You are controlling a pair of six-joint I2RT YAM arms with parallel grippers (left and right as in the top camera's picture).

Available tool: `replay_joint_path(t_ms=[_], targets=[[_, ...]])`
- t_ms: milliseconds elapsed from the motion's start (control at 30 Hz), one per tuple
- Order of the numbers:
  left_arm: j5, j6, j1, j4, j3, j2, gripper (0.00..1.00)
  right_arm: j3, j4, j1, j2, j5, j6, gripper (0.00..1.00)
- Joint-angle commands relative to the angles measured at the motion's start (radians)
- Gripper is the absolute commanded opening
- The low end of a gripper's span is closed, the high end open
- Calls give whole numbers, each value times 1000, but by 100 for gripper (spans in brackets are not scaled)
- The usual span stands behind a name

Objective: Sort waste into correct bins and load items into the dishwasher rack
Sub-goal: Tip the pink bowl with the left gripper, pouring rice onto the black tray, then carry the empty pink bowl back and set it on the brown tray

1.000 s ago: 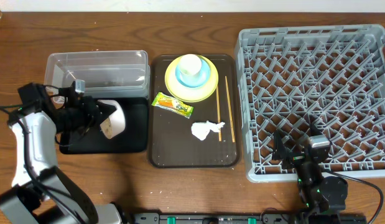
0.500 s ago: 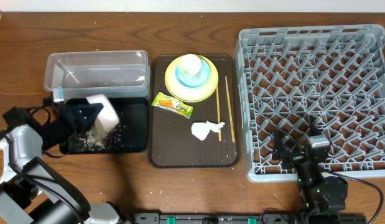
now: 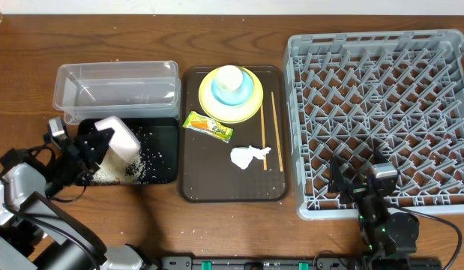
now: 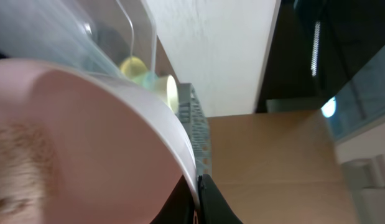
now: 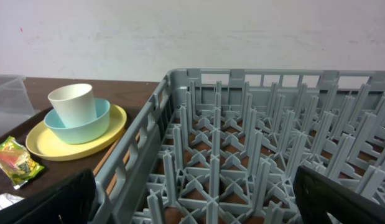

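Observation:
My left gripper (image 3: 95, 148) is shut on the rim of the white-pinkish bowl (image 3: 117, 138), which is tipped over the black tray (image 3: 163, 150). Rice scraps (image 3: 115, 171) lie in that tray. In the left wrist view the jaws (image 4: 197, 194) pinch the bowl (image 4: 86, 143). The clear tub (image 3: 115, 84) stands behind. The white cup (image 3: 229, 77) sits in the light blue bowl (image 3: 246, 91) on the yellow plate (image 3: 232, 115). The wrapper (image 3: 208, 126), tissue (image 3: 249, 157) and chopsticks (image 3: 276, 131) lie on the brown tray. My right gripper (image 5: 192, 199) is open over the grey rack (image 3: 381, 97).
The brown serving tray (image 3: 232, 187) lies between the black tray and the rack. The right wrist view shows the rack's pegs (image 5: 242, 155), the stacked cup (image 5: 72, 104) and the wrapper (image 5: 15, 163). Bare wooden table (image 3: 22, 60) is at the far left.
The left arm swung left and tipped the bowl further. Rice has spilled from the bowl into the black tray. The right arm has not moved.

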Motion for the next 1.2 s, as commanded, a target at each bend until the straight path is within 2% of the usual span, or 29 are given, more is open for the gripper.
replay_joint_path(t_ms=[0,67,167,300,533,600,700,933,1000,1167], targets=[[40,5,3,-13,-4,4,6,-2,-3,-9,-2,5,-9,99],[40,8,3,2,-4,4,6,-2,-3,-9,-2,5,-9,99],[40,31,3,-93,-4,-1,6,-2,-3,-9,-2,5,-9,99],[39,47,3,-38,-4,-1,6,-2,-3,-9,-2,5,-9,99],[40,48,3,-59,-4,-2,7,-2,-3,-9,-2,5,-9,99],[39,51,3,-9,-3,-2,7,-2,-3,-9,-2,5,-9,99],[40,-40,3,32,-3,-2,7,-2,-3,-9,-2,5,-9,99],[33,-68,-29,-3,4,-30,6,-2,-3,-9,-2,5,-9,99],[-7,-82,-49,-22,22,-53,6,-2,-3,-9,-2,5,-9,99],[-220,-200,-141,-23,69,-169,6,-2,-3,-9,-2,5,-9,99]])
